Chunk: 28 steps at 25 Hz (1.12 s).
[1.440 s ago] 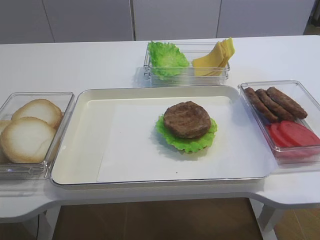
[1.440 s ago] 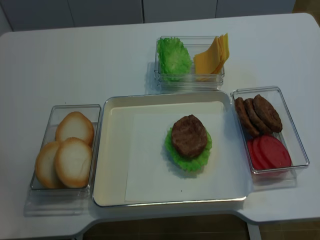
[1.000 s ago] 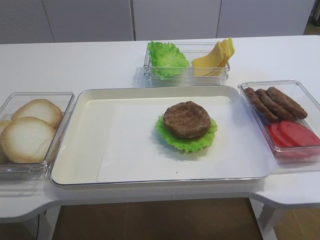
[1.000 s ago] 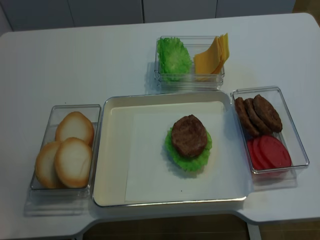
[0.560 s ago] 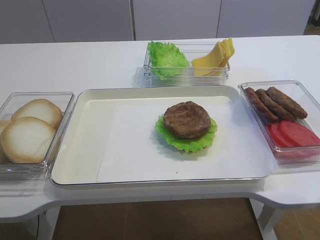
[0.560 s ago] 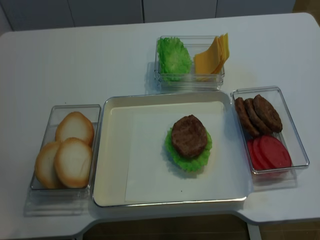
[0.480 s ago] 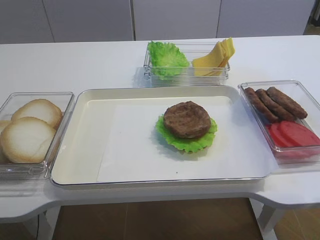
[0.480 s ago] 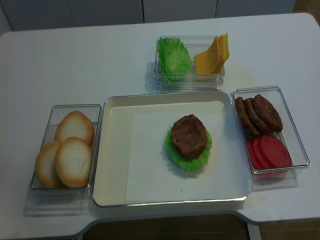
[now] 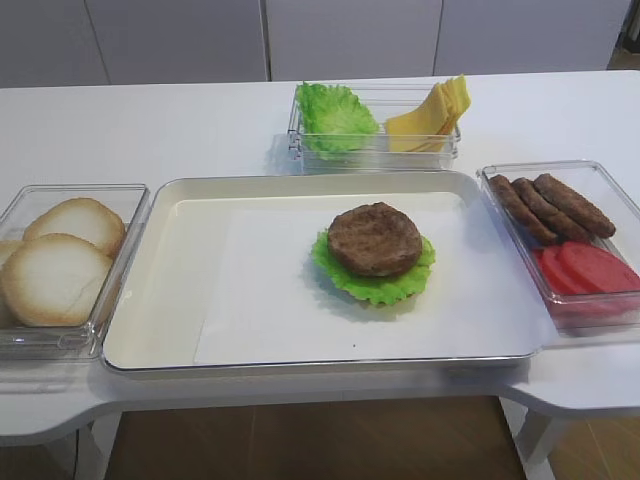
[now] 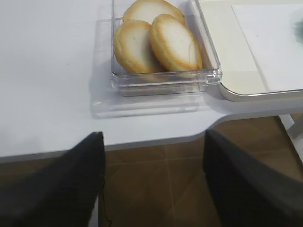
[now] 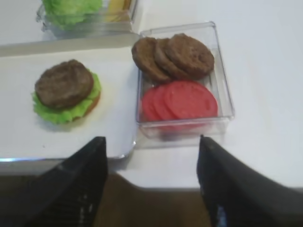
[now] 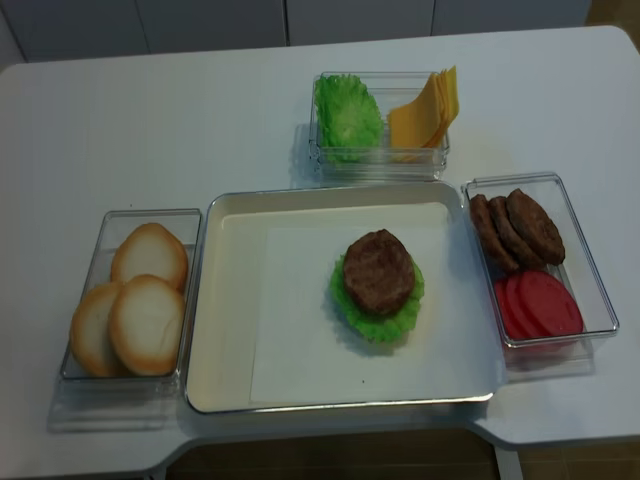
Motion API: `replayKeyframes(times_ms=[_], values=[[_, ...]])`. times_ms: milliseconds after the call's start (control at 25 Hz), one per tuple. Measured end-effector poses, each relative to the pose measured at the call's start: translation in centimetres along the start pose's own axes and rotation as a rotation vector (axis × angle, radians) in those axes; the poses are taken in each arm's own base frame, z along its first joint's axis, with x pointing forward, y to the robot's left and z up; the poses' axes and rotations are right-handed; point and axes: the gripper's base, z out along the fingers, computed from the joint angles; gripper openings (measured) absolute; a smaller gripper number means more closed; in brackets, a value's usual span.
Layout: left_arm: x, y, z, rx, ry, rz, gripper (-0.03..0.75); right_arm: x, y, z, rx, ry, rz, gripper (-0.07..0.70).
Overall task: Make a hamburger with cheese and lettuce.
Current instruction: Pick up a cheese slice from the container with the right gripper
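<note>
— Sitting mid-frame on the tray (image 9: 160, 300), the hamburger (image 9: 374, 252) shows patty over lettuce (image 9: 385, 288); cheese (image 9: 430, 118) waits upper right.
— Fingers?
— Right fingers (image 11: 85, 184) and left fingers (image 10: 71, 184) spread, holding nothing. Cheese looks thin, floppy; pinch one free corner.

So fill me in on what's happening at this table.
A burger is half built. The hamburger sits on paper in the tray: patty on the lettuce, no cheese on top yet. The cheese is still in the back container. Neither gripper holds anything; the right gripper hangs open near the patties and tomato, the left gripper open by the buns.
</note>
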Motion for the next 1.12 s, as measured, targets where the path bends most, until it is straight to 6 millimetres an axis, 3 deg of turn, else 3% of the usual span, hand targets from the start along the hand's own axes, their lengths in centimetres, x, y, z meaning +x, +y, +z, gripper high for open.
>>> replayKeyframes(times_ms=[200,360,600,880,1120], values=[[0.0,0.0,0.0,0.000,0.000,0.000,0.476,-3.0,0.1,2.2,-0.047,-0.066,0.087,0.454],[0.0,0.0,0.0,0.000,0.000,0.000,0.476,-5.2,0.2,5.1,-0.116,-0.040,0.210,0.452],[0.0,0.0,0.0,0.000,0.000,0.000,0.476,-10.0,0.4,9.6,-0.204,-0.026,0.303,0.452],[0.0,0.0,0.0,0.000,0.000,0.000,0.476,-15.3,-0.2,16.0,-0.241,0.022,0.370,0.451],[0.0,0.0,0.0,0.000,0.000,0.000,0.476,-18.0,-1.0,21.8,-0.264,0.061,0.445,0.451]])
